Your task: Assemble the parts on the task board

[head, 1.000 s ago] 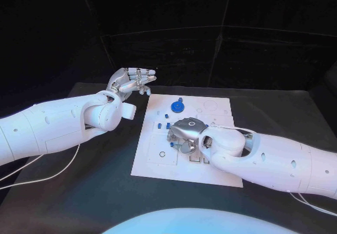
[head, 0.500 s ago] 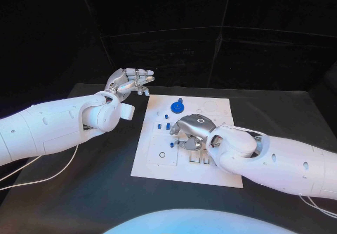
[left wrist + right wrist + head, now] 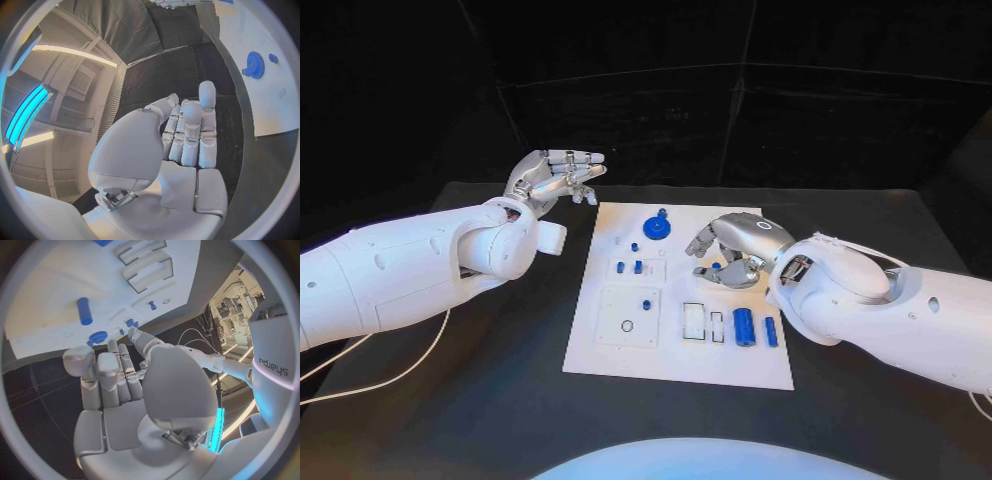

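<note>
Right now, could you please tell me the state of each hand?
Left hand: partly open, fingers extended, holding nothing, beside the task board.
Right hand: fingers curled over the board; cannot be told whether it holds a part.

- Both arms wear smooth, glossy white shells with rounded, bulbous segments and small dark screw holes.
- The left robot hand (image 3: pixel 557 174) and right robot hand (image 3: pixel 737 246) are silver metal with pale fingertip pads.
- A thin white cable trails beneath the left arm.
- Dark lettering marks a white shell in the right wrist view.
</note>
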Robot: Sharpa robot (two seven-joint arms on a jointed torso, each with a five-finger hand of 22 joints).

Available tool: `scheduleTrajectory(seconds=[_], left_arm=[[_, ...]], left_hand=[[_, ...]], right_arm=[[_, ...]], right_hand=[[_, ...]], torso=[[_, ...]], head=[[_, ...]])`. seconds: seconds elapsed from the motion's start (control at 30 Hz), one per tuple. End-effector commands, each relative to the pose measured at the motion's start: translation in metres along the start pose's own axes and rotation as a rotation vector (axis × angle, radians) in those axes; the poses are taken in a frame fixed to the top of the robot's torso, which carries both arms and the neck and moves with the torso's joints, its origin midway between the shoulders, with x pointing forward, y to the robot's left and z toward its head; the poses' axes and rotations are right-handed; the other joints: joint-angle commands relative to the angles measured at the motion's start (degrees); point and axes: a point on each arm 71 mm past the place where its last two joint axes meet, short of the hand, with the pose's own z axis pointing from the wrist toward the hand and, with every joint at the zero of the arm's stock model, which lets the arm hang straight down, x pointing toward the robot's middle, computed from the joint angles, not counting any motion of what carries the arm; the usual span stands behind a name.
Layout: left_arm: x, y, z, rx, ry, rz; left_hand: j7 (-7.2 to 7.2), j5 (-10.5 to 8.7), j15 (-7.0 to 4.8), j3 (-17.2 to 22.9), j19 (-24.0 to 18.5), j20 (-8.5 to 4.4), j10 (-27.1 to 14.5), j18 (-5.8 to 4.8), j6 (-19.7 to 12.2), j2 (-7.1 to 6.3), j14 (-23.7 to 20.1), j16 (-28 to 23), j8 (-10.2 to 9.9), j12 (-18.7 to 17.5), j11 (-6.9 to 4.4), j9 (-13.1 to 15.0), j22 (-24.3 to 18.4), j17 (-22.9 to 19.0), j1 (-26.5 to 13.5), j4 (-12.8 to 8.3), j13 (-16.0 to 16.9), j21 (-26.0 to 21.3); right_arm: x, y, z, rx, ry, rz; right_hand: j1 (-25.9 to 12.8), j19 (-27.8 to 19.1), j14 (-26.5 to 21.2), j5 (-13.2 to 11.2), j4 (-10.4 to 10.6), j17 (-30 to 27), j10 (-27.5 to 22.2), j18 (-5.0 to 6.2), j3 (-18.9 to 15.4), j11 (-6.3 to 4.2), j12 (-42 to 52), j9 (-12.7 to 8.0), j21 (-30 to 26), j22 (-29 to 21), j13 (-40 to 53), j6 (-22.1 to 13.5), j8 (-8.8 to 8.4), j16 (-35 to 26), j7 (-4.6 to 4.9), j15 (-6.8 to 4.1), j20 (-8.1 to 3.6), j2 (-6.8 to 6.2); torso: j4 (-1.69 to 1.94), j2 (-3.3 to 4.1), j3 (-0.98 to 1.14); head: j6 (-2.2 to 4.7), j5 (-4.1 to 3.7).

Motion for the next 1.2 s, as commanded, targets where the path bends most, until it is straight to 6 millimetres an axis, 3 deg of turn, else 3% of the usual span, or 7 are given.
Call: scheduleTrajectory(seconds=[0.03, 0.27, 0.53, 0.73, 1.2], left_arm=[[0.002, -0.001, 0.001, 0.007, 0.010, -0.008], [0.005, -0.001, 0.002, 0.008, 0.017, -0.011], [0.007, -0.001, 0.003, 0.009, 0.024, -0.014], [0.008, -0.001, 0.003, 0.010, 0.027, -0.016], [0.009, -0.001, 0.002, 0.005, 0.038, -0.022]], left_hand=[[0.43, 0.10, -0.03, -0.1, -0.5, -0.03, -0.5, 0.81, 0.1, -0.15, -0.3, -0.1, 0.2, 0.3, -0.04, 0.0, -0.1, 0.0, 0.5, -0.4, -0.1, -0.2], [0.43, 0.10, -0.03, -0.1, -0.5, -0.03, -0.5, 0.81, 0.1, -0.15, -0.3, -0.1, 0.2, 0.3, -0.04, 0.0, -0.1, 0.0, 0.5, -0.4, -0.1, -0.2], [0.43, 0.09, -0.03, -0.1, -0.5, -0.03, -0.5, 0.81, 0.1, -0.15, -0.4, -0.1, 0.2, 0.3, -0.05, 0.0, -0.1, -0.1, 0.5, -0.4, -0.1, -0.2], [0.42, 0.09, -0.04, -0.1, -0.5, -0.03, -0.5, 0.81, 0.2, -0.14, -0.4, -0.1, 0.3, 0.4, -0.06, -0.1, -0.1, -0.2, 0.6, -0.4, -0.1, -0.2], [0.42, 0.09, -0.04, 0.0, -0.5, -0.04, -0.5, 0.81, 0.2, -0.12, -0.4, 0.0, 0.3, 0.4, -0.06, -0.1, -0.1, -0.1, 0.6, -0.4, -0.1, -0.2]], right_arm=[[0.001, -0.015, -0.003, 0.086, 0.098, 0.003], [0.000, -0.032, -0.006, 0.134, 0.157, -0.046], [0.006, -0.034, 0.000, 0.145, 0.223, -0.060], [0.009, -0.031, 0.005, 0.139, 0.230, -0.059], [0.010, -0.027, 0.011, 0.125, 0.217, -0.054]], right_hand=[[0.2, -0.5, 0.3, 0.2, 0.0, -1.5, -1.5, -0.58, -1.2, 0.08, -0.5, 0.0, -1.3, -2.0, -0.1, -0.7, -0.28, -0.8, 0.02, 0.13, 0.04, -0.77], [1.2, -1.2, -0.3, 0.2, 0.0, -2.8, -3.6, -0.34, -4.3, -0.06, -0.4, -0.1, -2.5, -3.4, 0.0, -2.2, -0.34, -1.6, -0.24, 0.09, 0.06, -0.51], [2.1, -1.1, -0.3, 0.8, 0.3, -3.0, -4.5, -0.28, -6.3, -0.20, 0.1, 0.0, -2.8, -3.7, 0.1, -2.7, -0.26, -1.4, -0.44, -0.05, -0.13, 0.49], [3.1, -0.4, 0.1, 1.1, 0.3, -2.7, -3.3, -0.48, -6.3, -0.29, 1.2, 0.1, -2.2, -2.8, 0.1, -2.1, -0.04, -0.9, -0.44, -0.19, -0.24, 1.84], [4.0, 2.0, 1.0, 1.2, 0.9, -0.5, 2.8, -1.33, -4.1, -1.17, 2.2, 0.2, 1.2, 1.9, 0.1, 0.0, 0.42, 1.3, -0.83, -0.85, -0.75, 3.66]], torso=[[0.07, 0.00, -0.09], [0.11, 0.15, -0.01], [0.27, 0.20, -0.06], [0.26, 0.18, -0.08], [0.21, 0.09, -0.07]], head=[[0.64, -1.18], [1.04, -1.69], [0.94, -1.95], [0.77, -1.83], [0.51, -1.68]])
